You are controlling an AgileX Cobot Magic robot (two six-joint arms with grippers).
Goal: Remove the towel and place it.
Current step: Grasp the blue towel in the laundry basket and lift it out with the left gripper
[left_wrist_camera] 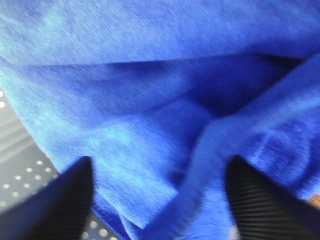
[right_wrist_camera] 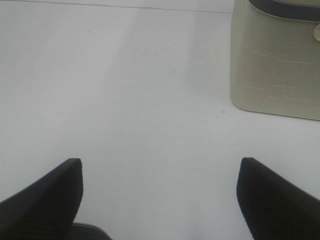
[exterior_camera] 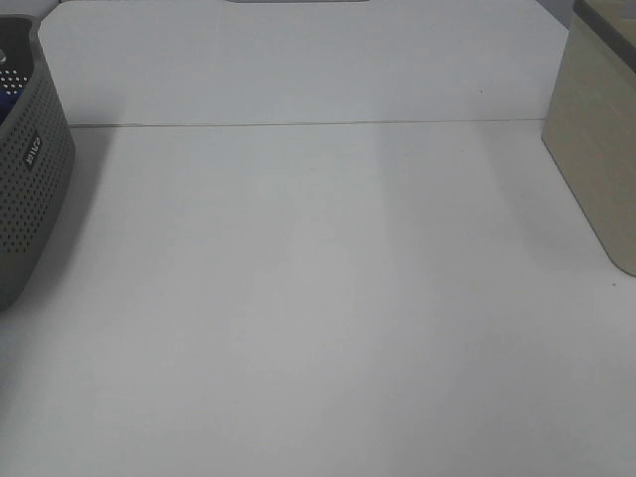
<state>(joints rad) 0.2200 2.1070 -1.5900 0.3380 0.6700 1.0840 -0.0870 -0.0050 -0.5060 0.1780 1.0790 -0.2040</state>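
Towel (left_wrist_camera: 150,75): royal blue, plush, rumpled into soft folds. It lies in the grey basket (exterior_camera: 40,179) at the left edge of the white table (exterior_camera: 318,298).

Basket: perforated all over, with a small white label on its side. Its tall wall stands between the towel and the open tabletop. A dotted grey strip of it shows just beside the cloth in the left wrist view.

Left claw (left_wrist_camera: 159,162): low over the towel, its fingers (left_wrist_camera: 60,205) apart on either side of one raised fold. The fold does not fill the gap, and nothing is pinched.

Right claw (right_wrist_camera: 160,162): spread wide, holding nothing, over bare tabletop.

Bin (exterior_camera: 596,149): beige, smooth-sided, at the table's right edge. It sits ahead of the right claw and well apart from the basket.

Table: a thin seam runs across its far part.
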